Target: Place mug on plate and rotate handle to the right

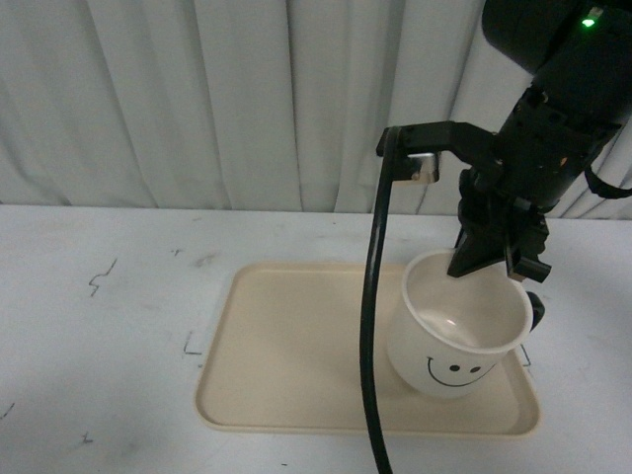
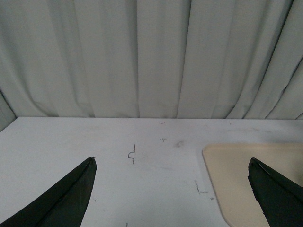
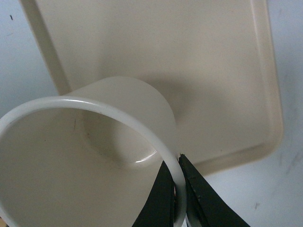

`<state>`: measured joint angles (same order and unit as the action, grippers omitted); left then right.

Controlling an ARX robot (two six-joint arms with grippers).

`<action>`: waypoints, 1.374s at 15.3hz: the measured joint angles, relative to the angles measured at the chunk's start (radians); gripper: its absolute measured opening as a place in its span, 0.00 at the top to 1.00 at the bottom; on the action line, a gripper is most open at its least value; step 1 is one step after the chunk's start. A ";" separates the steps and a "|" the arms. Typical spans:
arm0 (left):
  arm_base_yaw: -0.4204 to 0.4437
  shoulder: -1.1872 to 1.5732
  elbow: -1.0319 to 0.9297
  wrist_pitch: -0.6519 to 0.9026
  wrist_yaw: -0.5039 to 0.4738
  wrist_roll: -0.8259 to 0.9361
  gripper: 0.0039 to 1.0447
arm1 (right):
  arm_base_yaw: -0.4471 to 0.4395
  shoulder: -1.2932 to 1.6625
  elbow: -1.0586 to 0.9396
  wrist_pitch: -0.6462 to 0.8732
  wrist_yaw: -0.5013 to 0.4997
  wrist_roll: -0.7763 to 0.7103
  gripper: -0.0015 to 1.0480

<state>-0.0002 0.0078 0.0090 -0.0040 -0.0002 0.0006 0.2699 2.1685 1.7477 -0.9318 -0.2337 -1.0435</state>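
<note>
The right hand (image 1: 497,267) is clamped on the far rim of the tilted mug (image 1: 446,348) at the right end of the plate (image 1: 286,346), just beside the handle (image 1: 536,311), which points right.

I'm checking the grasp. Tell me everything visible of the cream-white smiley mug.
The cream-white round mug looks glossy, tapers downward and is empty. A black smiley print faces the front camera; its black loop handle points to the robot's right. It leans over the near right corner of the beige rectangular tray; whether its base rests there is unclear. The right gripper pinches its rim near the handle, fingers on both sides of the wall.
</note>
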 joint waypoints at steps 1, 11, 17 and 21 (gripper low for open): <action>0.000 0.000 0.000 0.001 0.000 0.000 0.06 | 0.028 0.050 0.058 -0.017 -0.012 -0.018 0.97; 0.000 0.000 0.000 0.000 0.000 0.000 0.06 | 0.106 0.212 0.315 -0.150 -0.118 0.077 0.46; 0.000 0.000 0.000 0.000 -0.002 0.000 0.06 | 0.050 -0.315 -0.640 1.464 0.517 0.801 0.80; 0.000 0.000 0.000 0.000 0.000 0.000 0.06 | -0.055 -0.547 -1.194 2.003 0.451 1.010 0.98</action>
<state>-0.0002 0.0078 0.0090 -0.0040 -0.0006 0.0006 0.2153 1.6218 0.5533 1.0710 0.2169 -0.0334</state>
